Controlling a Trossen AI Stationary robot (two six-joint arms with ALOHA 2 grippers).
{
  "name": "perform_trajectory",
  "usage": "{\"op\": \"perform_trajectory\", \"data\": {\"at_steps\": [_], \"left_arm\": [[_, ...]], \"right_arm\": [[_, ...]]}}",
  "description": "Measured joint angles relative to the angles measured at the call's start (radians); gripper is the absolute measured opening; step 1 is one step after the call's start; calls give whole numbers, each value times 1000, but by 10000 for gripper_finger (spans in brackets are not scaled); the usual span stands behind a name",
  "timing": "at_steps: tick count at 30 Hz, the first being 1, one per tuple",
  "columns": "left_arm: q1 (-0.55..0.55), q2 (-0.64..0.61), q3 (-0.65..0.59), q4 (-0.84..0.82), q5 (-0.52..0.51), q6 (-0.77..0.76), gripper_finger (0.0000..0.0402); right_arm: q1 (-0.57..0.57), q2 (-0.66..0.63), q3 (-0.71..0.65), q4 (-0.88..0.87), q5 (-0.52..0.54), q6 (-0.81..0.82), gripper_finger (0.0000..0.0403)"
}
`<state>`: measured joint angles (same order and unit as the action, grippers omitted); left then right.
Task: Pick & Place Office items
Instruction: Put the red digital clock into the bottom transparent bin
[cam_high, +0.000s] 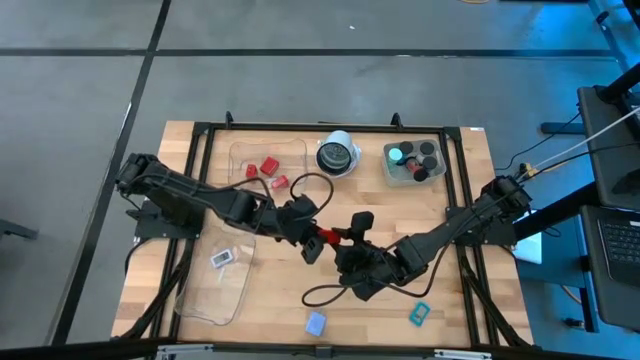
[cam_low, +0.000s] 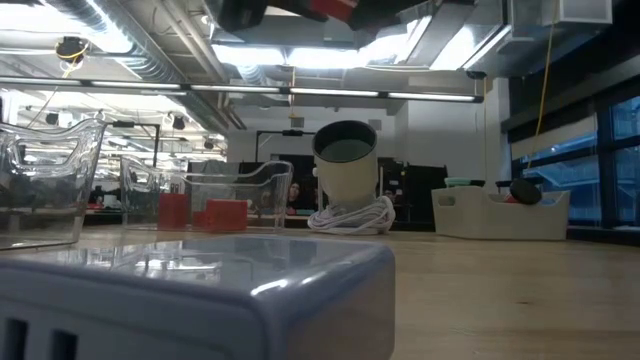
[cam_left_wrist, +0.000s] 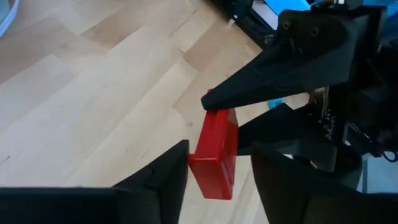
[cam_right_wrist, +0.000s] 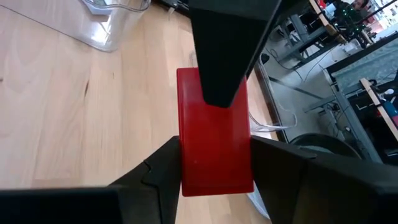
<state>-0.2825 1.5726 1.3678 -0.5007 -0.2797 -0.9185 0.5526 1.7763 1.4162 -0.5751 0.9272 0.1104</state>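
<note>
The light wooden table (cam_high: 455, 280) carried a clear plastic tray (cam_high: 215, 285) near the left arm's side holding one pale-blue rectangle (cam_high: 222, 258), a second clear tray (cam_high: 250, 155) with three red blocks (cam_high: 267, 167), and a white bin (cam_high: 392, 170) of black cylinders (cam_high: 428, 150) and a teal round cap (cam_high: 396, 155). Both dark arms met above the table's centre, where the right gripper (cam_right_wrist: 214, 165) stood closed on a flat red rectangular block (cam_right_wrist: 214, 140), its fingers pressing both side faces. The left gripper (cam_left_wrist: 217, 168) had its jaws partly open about the same block's opposite end, with contact not discernible
</note>
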Motion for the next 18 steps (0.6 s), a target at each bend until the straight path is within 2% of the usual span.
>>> {"op": "perform_trajectory", "data": {"at_steps": [11, 18], "left_arm": [[5, -1, 0, 0, 30, 3, 74], [5, -2, 0, 8, 41, 4, 70]], "right_arm": [[1, 0, 0, -5, 0, -22, 160], [0, 0, 0, -4, -4, -21, 177]]}}
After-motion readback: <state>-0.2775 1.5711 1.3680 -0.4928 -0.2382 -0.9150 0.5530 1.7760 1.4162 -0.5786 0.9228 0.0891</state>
